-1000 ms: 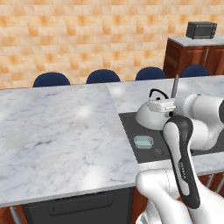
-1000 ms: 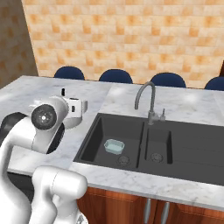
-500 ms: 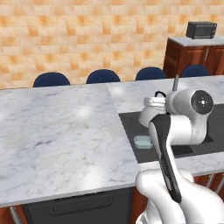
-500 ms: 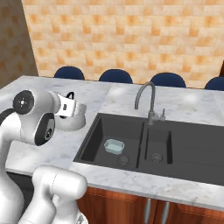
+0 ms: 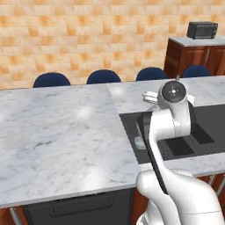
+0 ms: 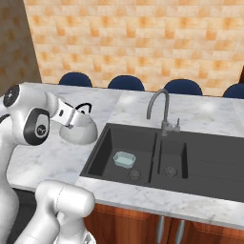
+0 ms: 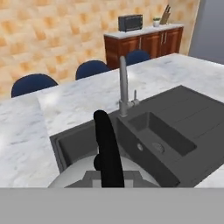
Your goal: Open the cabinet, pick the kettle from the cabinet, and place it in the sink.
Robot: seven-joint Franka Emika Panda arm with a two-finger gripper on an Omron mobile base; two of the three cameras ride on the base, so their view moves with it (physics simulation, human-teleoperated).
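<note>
We see gripper point(image 6: 72, 116) pinching kettle point(image 6: 79, 129) handle, kettle above counter point(image 6: 43, 157), just left of sink point(image 6: 143, 147).

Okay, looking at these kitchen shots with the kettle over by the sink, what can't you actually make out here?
- Kettle base, right base view: whether it rests on the counter or hangs above it is unclear.
- Gripper fingers, right base view: too small to make out against the black handle.
- Kettle spout and body, left base view: behind the arm.
- Small pale dish in the sink, left base view: partly behind the arm.
- Kettle body, hand view: cut off at the bottom.
</note>
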